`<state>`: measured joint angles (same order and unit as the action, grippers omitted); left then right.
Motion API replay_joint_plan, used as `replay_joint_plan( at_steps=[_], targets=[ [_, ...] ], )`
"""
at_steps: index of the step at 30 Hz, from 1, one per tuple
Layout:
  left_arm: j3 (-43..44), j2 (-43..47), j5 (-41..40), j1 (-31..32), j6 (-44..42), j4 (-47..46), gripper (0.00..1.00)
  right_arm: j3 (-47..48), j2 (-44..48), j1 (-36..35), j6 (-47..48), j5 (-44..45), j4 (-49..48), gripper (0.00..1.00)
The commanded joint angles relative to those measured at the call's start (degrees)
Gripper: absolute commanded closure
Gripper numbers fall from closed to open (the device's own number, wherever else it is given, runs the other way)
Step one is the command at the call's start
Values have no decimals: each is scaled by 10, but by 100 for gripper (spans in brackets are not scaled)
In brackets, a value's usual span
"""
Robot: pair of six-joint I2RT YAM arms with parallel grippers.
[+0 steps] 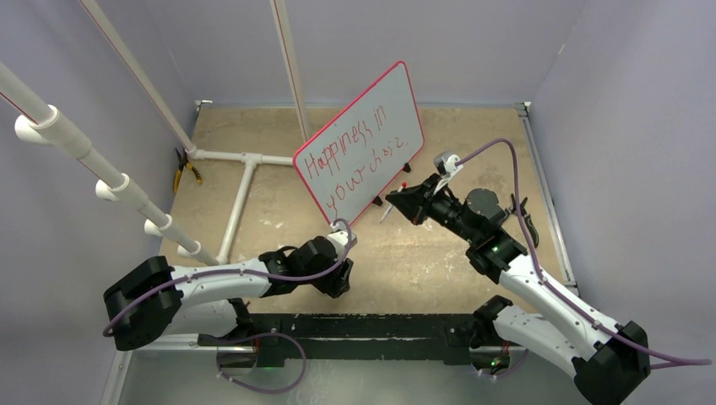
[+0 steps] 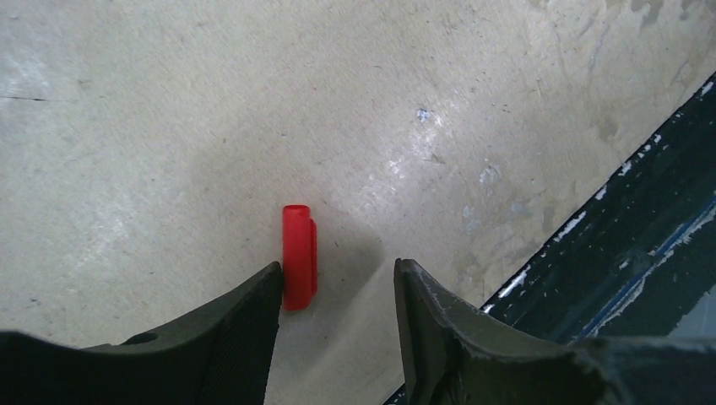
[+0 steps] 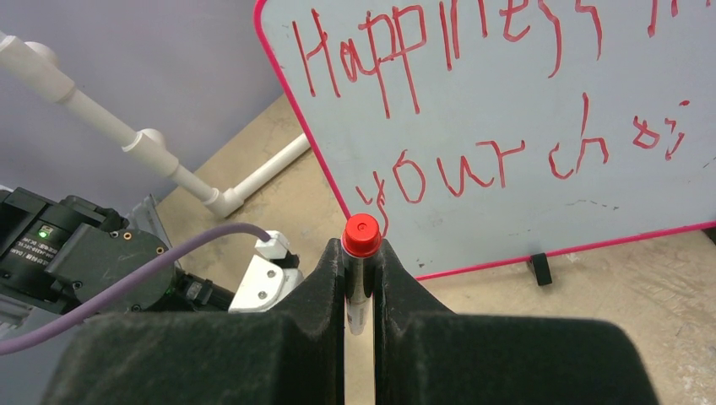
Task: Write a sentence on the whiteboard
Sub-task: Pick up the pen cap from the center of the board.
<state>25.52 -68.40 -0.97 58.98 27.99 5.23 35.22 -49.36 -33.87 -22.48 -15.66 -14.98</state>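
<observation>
Right wrist view: my right pincer is clamped on a marker, red end showing. It faces the whiteboard, propped on the table and bearing the sentence. My left pincer stands parted, with a red cap just beside one finger.

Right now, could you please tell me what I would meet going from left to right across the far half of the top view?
Yellow-handled pliers → white pipe tee → whiteboard → right arm's wrist camera.

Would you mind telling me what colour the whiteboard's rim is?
Red, a thin line around the whiteboard; the right wrist view shows it best.
</observation>
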Motion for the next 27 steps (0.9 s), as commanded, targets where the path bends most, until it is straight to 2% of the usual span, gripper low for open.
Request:
replay_joint_plan(
  at_steps=[1,8,12,14,18,23,25,27],
  targets=[
    [16,-10,40,4,18,-4,51,-3,1,-1,2,2,-28,100],
    [31,-16,-27,6,21,50,54,-2,4,-1,2,3,-24,100],
    [41,-25,-53,6,23,76,62,-2,4,-1,2,3,-23,100],
    [43,-28,-55,7,20,80,64,-2,3,-1,2,4,-22,100],
    [44,-35,-52,10,18,74,73,-2,3,-1,2,5,-23,100],
    [50,-57,-64,25,19,81,77,-1,4,-1,2,9,-22,100],
    [56,-71,-71,29,23,91,82,-3,5,-1,2,11,-22,100],
    [59,-78,-83,31,31,101,93,-3,5,-1,1,12,-21,100]
  ],
)
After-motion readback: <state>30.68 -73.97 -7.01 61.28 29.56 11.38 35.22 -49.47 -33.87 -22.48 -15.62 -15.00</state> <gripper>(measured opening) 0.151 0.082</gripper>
